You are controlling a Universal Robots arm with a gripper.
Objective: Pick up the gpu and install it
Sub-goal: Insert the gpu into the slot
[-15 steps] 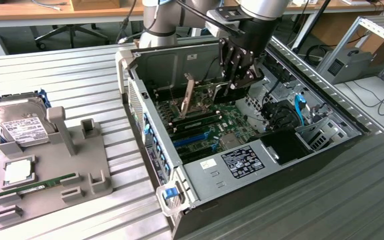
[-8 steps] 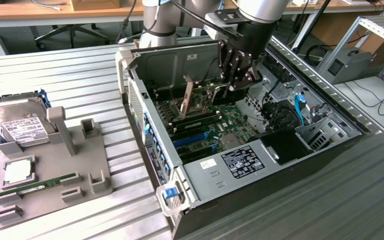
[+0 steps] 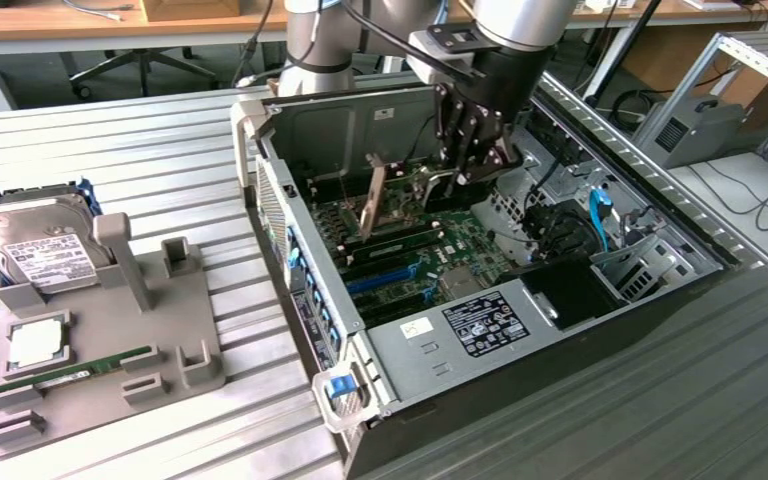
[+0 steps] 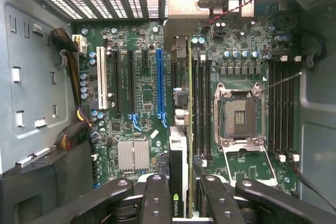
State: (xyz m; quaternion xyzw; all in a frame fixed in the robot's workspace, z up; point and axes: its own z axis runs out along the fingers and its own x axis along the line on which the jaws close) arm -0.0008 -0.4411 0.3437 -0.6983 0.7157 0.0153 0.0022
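The gpu [image 4: 178, 153] shows edge-on in the wrist view as a thin dark card. Its silvery bracket [image 4: 176, 30] reaches toward the slotted rear wall of the open computer case [image 3: 558, 360]. My gripper [image 4: 184, 184] is shut on the card's near end, with a black finger [image 4: 156, 195] on each side. The card stands upright over the green motherboard [image 4: 142, 108], between the blue slot [image 4: 160, 85] and the black memory slots [image 4: 202, 103]. In the exterior view my gripper [image 3: 472, 172] reaches down into the case and holds the gpu [image 3: 418, 192] just above the board.
An empty processor socket [image 4: 239, 114] lies beside the memory slots. Cables [image 4: 71, 72] run along one case wall. On the exterior view's left, a grey fixture [image 3: 177, 330] holds a hard drive [image 3: 37, 250], a processor chip [image 3: 37, 342] and a green memory stick [image 3: 71, 373].
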